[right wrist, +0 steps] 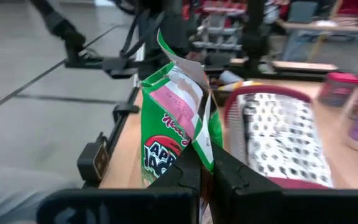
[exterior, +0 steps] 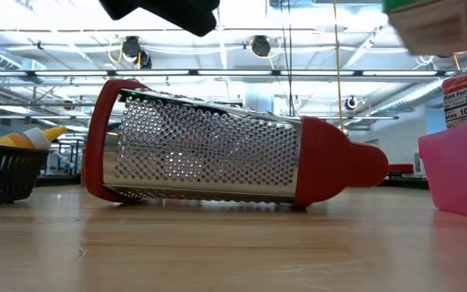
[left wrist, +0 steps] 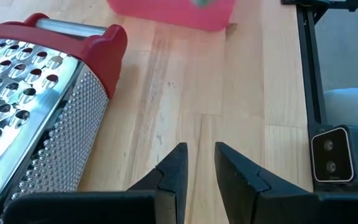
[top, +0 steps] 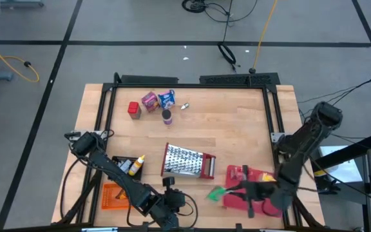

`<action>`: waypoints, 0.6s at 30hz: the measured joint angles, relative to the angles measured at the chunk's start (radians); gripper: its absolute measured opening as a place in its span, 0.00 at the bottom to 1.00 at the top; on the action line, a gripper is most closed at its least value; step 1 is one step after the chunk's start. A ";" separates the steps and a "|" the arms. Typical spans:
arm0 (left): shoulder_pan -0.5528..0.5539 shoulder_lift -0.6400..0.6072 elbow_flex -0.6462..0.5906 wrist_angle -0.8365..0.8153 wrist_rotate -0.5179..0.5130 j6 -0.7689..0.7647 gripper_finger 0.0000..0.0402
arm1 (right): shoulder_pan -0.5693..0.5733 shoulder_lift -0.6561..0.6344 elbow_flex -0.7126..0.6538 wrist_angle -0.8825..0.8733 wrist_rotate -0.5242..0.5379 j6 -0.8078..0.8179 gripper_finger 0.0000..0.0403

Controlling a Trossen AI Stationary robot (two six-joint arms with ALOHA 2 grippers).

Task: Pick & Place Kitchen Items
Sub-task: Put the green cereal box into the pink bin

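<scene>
A green cereal box [right wrist: 166, 124] hangs in the air just left of the flat red tray [top: 238, 202], with my right gripper [right wrist: 205, 163] shut on it. In the low view, the box [exterior: 440, 24] shows high at the right. My left gripper [left wrist: 201, 155] hovers open over bare wood near the table's front edge [top: 184, 201], with nothing between its fingers. At the far side, a red box [top: 134, 109], a pink packet [top: 150, 101], a blue packet [top: 167, 98], a dark jar [top: 167, 116] and a tiny bottle [top: 185, 106] rest on the table. My right gripper pinches the green box by a lower side edge [right wrist: 199, 144] between its two fingers. The fingers come nearly level from the table's right side. The box stands roughly upright above the fingers, lifted clear of the table and the tray, its top flap bent open.
The large steel grater [top: 189, 161] with a red end lies on its side mid-table, between the two grippers. A black basket [top: 122, 165] with yellow bottles and an orange basket [top: 114, 196] stand at the left. A red carton [exterior: 464, 97] stands in the tray.
</scene>
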 joint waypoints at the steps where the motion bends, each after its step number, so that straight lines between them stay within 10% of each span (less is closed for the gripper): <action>1: 0.000 0.000 0.000 0.000 0.000 0.000 0.20 | 0.025 -0.007 0.000 -0.015 0.039 0.019 0.00; 18: 0.000 0.000 0.000 0.001 -0.004 -0.004 0.20 | 0.280 -0.021 0.000 -0.362 0.325 0.487 0.00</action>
